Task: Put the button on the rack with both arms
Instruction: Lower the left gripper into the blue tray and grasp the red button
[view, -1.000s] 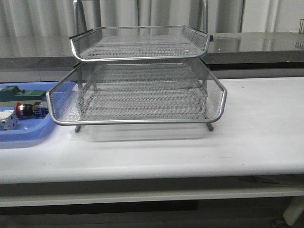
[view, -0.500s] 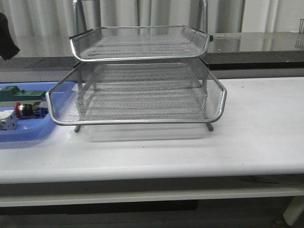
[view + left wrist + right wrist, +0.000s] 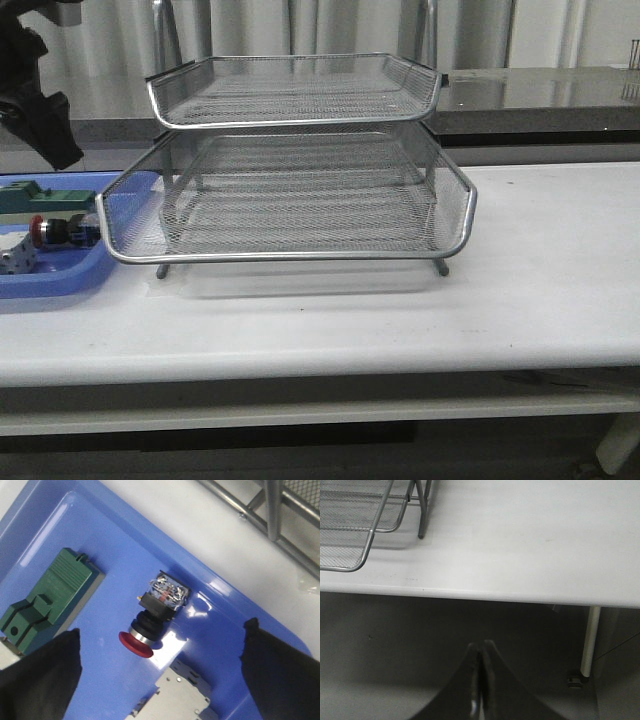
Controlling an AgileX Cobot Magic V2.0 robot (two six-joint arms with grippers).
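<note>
The button (image 3: 156,615) lies on its side in the blue tray (image 3: 55,283) at the left end of the table (image 3: 540,290), just left of the rack (image 3: 290,175) and between a green block (image 3: 47,600) on the far side and a pale metal part (image 3: 182,692) on the near side, apart from both. It looks small, rigid and light; the red cap is rounded and likely slippery, and the silver collar is round too, so the flat sides of the boxy black body seem the safest place to grip. The clear end with its small terminals looks delicate and is best left alone. The left pincer (image 3: 160,675) hangs above the button with its fingers spread wide, holding nothing. The right pincer (image 3: 479,690) sits high off the near table edge, its fingers apparently pressed together and empty, though dimly seen.
</note>
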